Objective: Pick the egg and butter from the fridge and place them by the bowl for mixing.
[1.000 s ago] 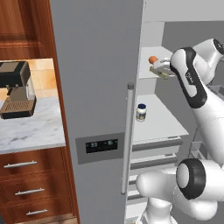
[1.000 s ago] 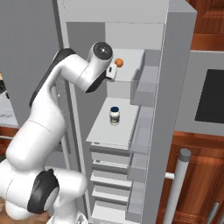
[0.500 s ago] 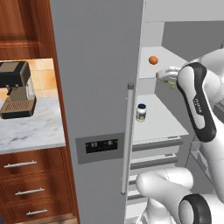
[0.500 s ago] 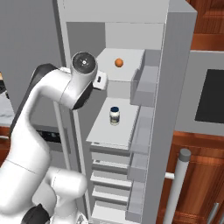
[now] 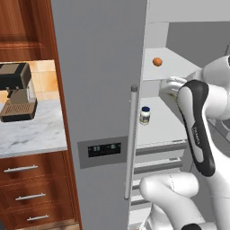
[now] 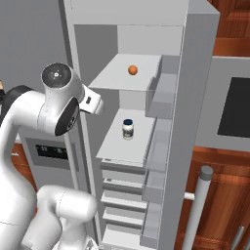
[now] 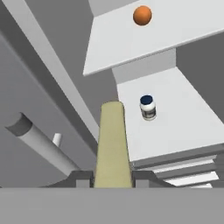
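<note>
Egg sits on upper fridge shelf, left base view; arm beside it. Right base view: egg untouched above jar. Hand view: gripper clamped on pale stick, likely butter. Next: carry to bowl, return for egg.

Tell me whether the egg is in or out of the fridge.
In. The egg sits on the upper shelf of the open fridge.
</note>
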